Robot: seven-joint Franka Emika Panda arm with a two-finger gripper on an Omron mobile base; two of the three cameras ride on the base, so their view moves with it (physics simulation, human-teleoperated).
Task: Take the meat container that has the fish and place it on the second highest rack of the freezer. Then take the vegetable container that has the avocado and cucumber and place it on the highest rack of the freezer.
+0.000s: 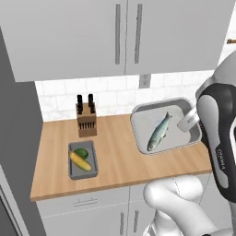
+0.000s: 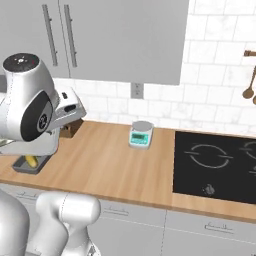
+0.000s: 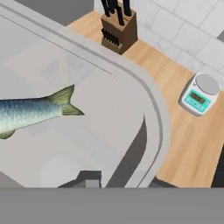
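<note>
Trays: two, a large one [image 1: 140, 133] and a small one [image 1: 73, 171]. Fish [image 1: 158, 132]: one, in the large tray. Avocado [image 1: 81, 153]: one. Cucumber [image 1: 80, 161]: one; both in the small tray. Knife block [image 1: 86, 120]: one. Scale [image 2: 140, 134]: one. Cooktop [image 2: 215, 167]: one, two ring burners marked. Wall socket [image 1: 144, 81]: one. Upper cabinet handles [image 1: 117, 34]: two. Counter [image 1: 115, 156]: one.

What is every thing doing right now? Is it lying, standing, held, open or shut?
Fish tray: tilted up off the counter, its edge between the fingers.
Fish: lying in the tray.
Veggie tray: flat on the counter.
Cucumber: lying in it.
Avocado: lying beside the cucumber.
Knife block: upright, knives in.
Scale: on the counter, nothing on it.
Cupboard doors: shut.
</note>
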